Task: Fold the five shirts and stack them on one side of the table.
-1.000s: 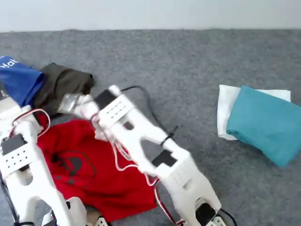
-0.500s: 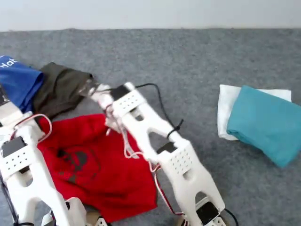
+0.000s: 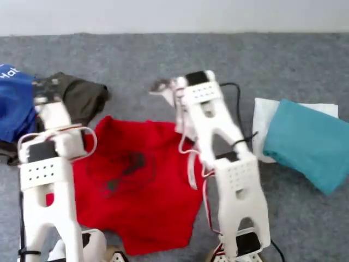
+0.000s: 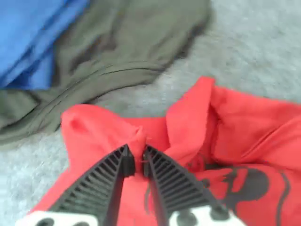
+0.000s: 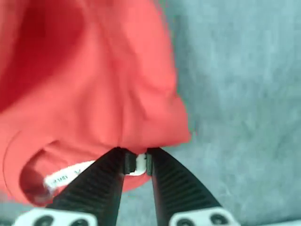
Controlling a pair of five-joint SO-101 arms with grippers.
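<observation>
Pinching red shirt (image 3: pixel 142 196) near label (image 5: pixel 63 178)

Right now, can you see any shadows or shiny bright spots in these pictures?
High view: soft, even light, no shiny glare, just a faint shadow on the table under the teal shirt. Left wrist view: dark creases shade the olive shirt. Right wrist view: the red shirt has a deep dark hollow inside its fold.

A grey carpet-like cover (image 3: pixel 136 54) lies across the table, meeting a pale wall (image 3: pixel 174 16) behind.
</observation>
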